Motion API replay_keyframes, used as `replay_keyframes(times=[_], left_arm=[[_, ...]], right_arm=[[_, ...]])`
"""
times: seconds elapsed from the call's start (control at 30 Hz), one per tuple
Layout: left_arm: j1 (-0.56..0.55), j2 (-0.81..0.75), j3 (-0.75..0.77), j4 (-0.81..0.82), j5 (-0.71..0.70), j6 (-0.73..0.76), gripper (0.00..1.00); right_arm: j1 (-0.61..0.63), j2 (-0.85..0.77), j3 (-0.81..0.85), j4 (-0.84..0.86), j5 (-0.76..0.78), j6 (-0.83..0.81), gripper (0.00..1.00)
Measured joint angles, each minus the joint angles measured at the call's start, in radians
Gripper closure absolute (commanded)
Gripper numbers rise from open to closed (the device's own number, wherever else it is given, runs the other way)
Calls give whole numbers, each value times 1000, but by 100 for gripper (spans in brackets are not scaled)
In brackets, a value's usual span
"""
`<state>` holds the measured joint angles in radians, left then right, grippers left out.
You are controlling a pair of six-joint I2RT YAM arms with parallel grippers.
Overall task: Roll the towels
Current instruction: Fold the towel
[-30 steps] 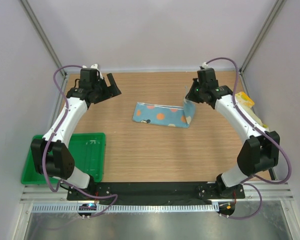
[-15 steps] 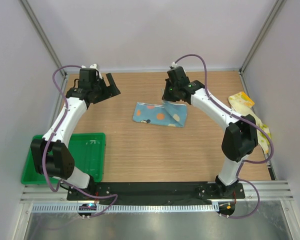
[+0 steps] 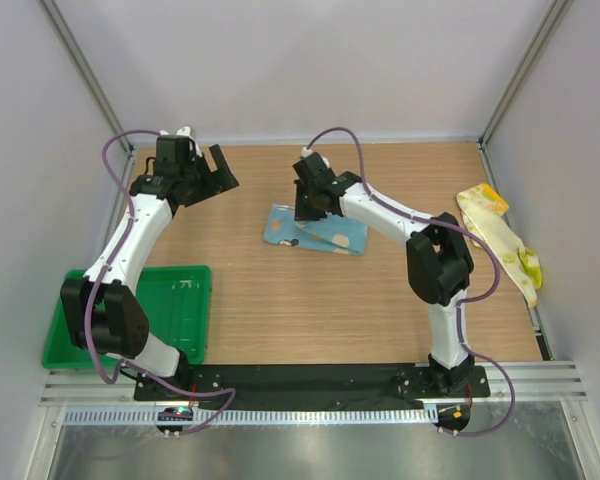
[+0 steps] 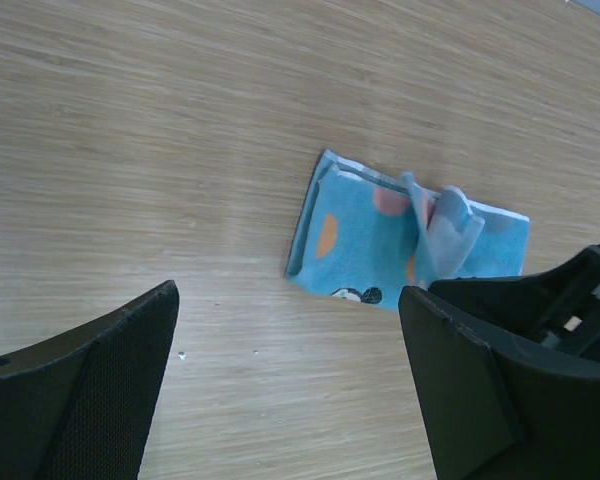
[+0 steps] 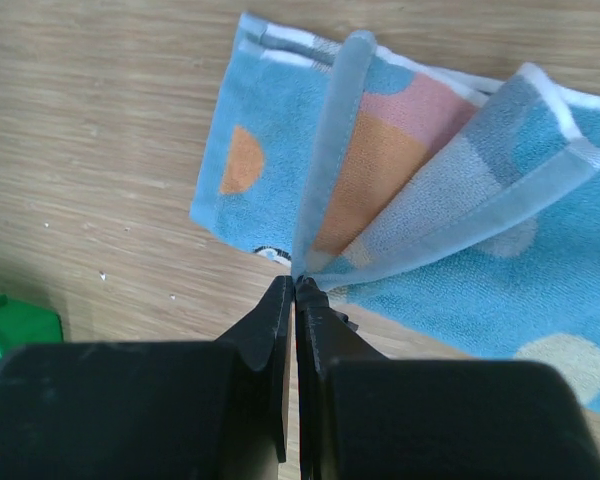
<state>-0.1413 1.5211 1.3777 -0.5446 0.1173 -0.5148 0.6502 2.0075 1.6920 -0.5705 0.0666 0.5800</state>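
Top external view. Item one: light blue polka-dot cloth towel [image 3: 332, 238], laid on the wooden tabletop [image 3: 310, 310] near the middle, toward the far side. The right tool [image 3: 305, 205] is set over the left part of this towel, and a fold of cloth is raised to it. The left tool [image 3: 216, 170] is held well apart to the left, touching nothing. Item two: yellow-cream printed cloth towel [image 3: 500, 240], lying crumpled at the right edge, not yet rolled. A green plastic tray [image 3: 180, 310] is noted at the near left.

Left wrist view. The left tool [image 4: 288, 295] is seen with its fingers spread wide and nothing between them; bare tabletop lies below. The light blue polka-dot cloth towel [image 4: 360, 235] is seen ahead, with one flap standing up off it.

Right wrist view. The right tool [image 5: 295, 285] is pressed together on a thin edge of the light blue polka-dot cloth towel [image 5: 260, 190]. Two layers fan up from the pinch, and an orange band is shown inside the fold.

Step in hand, as judged: the opening turn of the first roll, with a lifted end drawn over the flat part. For the next move, the pinched edge would need to be carried across and laid down snugly, so that a tight first turn is formed. The free end could be steadied by the left tool. The second towel is left for afterwards.
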Motion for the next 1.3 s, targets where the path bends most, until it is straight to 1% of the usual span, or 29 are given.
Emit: replay_keyframes(times=[0.1,0.17,0.2,0.23,0.27,0.3,0.33,0.43,0.57,0.7,0.77,0.8,0.87,0.97,1.0,1.07,1.1,1.2,1.3], left_arm=[[0,0,0,0,0,0,9],[0,0,0,0,0,0,9],[0,0,0,0,0,0,9],[0,0,0,0,0,0,9],[0,0,0,0,0,0,9],[1,0,0,0,0,0,9],[1,0,0,0,0,0,9],[2,0,0,0,0,0,9],[2,0,0,0,-1,2,9],[-14,0,0,0,-33,16,9],[-34,3,1,-1,-54,29,9],[-48,6,5,-4,-58,33,11],[-83,26,20,-8,-68,40,12],[-141,74,52,-14,-70,47,14],[-161,95,61,-14,-70,47,14],[-188,135,73,-14,-68,43,15],[-216,159,76,-15,-68,39,17],[-256,230,81,-14,-64,19,20],[-283,314,87,-14,-59,-3,24]], right_arm=[[28,52,28,2,-6,0,99],[44,84,45,7,-12,0,92],[50,96,50,10,-16,0,83],[56,106,54,12,-22,0,51],[61,116,56,17,-29,5,39],[64,124,59,18,-32,2,31],[69,137,67,17,-37,2,9],[74,167,91,15,-45,-8,1],[75,187,172,-16,-48,-22,0],[57,168,288,-43,-51,-29,0],[33,115,268,-35,-59,-29,0],[16,83,242,-36,-68,-29,0],[-32,-19,135,-19,-79,-28,0],[-122,-177,-74,18,-104,-26,6],[-146,-214,-130,23,-109,-25,10],[-205,-274,-257,48,-126,-22,15],[-223,-287,-307,60,-138,-21,19],[-245,-283,-427,76,-173,-21,23],[-238,-262,-478,68,-189,-23,25]])
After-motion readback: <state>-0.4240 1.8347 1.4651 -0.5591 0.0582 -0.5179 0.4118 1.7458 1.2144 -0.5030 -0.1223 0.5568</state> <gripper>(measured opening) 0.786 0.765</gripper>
